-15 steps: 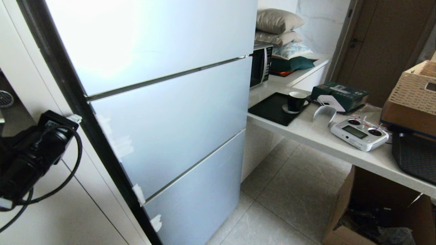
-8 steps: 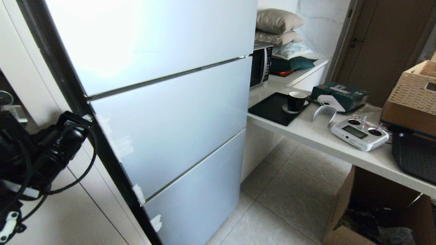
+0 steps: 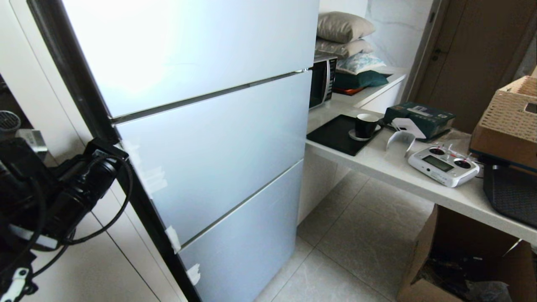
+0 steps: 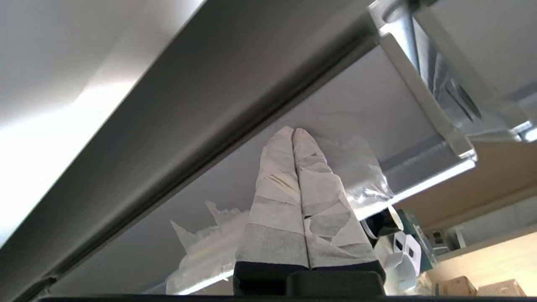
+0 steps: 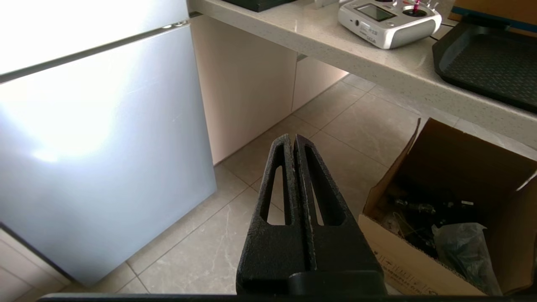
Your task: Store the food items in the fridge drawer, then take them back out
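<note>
The fridge drawer is nowhere in my views yet, and neither are any food items; all I get is the fridge (image 3: 201,138) with its pale frosted panels shut, one above another. So I judge the task barely begun: nothing stored, nothing taken out, and the fridge itself not opened. My left claw (image 4: 293,131) has its tape-wrapped fingers (image 4: 277,188) pressed together, empty, with the tips right up at the side edge of the middle panel, close under the seam between the panels, where scraps of white tape (image 4: 356,167) stick to the surface. Whether the tips actually touch the panel I cannot tell. In the head view the left arm sits at the fridge's dark left edge. My right claw (image 5: 294,138) is also pressed together and holds nothing; it hangs over the tiled floor (image 5: 335,138) near an open cardboard box (image 5: 457,201), idle. On the tabletop (image 3: 390,165) to the right I see a remote controller (image 3: 442,164) and a cup (image 3: 365,125). What is left, I reckon, is everything: open up, find the drawer, load it, then unload.
</note>
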{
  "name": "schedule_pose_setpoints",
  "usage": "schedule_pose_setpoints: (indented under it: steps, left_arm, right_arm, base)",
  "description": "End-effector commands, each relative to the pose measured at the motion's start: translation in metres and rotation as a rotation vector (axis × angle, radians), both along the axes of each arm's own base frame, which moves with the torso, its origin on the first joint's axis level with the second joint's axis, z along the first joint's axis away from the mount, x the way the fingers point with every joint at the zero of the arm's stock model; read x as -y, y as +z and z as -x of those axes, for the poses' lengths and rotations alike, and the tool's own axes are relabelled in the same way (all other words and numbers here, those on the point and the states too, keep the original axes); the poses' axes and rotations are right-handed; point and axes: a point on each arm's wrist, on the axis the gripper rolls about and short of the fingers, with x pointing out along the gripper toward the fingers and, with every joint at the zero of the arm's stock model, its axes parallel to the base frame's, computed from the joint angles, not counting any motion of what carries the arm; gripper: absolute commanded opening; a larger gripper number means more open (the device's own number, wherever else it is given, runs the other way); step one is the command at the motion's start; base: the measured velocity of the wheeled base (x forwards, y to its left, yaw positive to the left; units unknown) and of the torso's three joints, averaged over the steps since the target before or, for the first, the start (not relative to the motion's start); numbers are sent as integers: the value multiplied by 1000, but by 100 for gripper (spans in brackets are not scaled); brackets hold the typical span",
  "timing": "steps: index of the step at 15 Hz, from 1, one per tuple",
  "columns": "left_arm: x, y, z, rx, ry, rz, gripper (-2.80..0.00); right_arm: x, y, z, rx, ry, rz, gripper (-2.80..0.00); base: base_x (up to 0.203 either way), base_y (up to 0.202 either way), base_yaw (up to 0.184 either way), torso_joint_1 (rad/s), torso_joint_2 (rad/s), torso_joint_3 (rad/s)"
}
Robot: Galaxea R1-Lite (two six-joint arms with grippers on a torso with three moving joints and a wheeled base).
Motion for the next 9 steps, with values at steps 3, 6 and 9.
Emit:
schedule_pose_setpoints:
  steps: [3, 6, 9]
  left_arm:
    - [13, -3, 9, -8, -38, 3, -280]
    - [19, -12, 15, -44, -63, -8, -280]
    - [19, -17, 20, -63, -73, -14, -280]
  right_arm:
    - [0, 0, 0, -3, 0, 0, -280]
    - [0, 0, 0, -1, 0, -3, -280]
    - [0, 0, 0, -1, 0, -3, -280]
  base:
    - [0, 0, 0, 0, 0, 0]
    - [0, 0, 0, 0, 0, 0]
    - [0, 0, 0, 0, 0, 0]
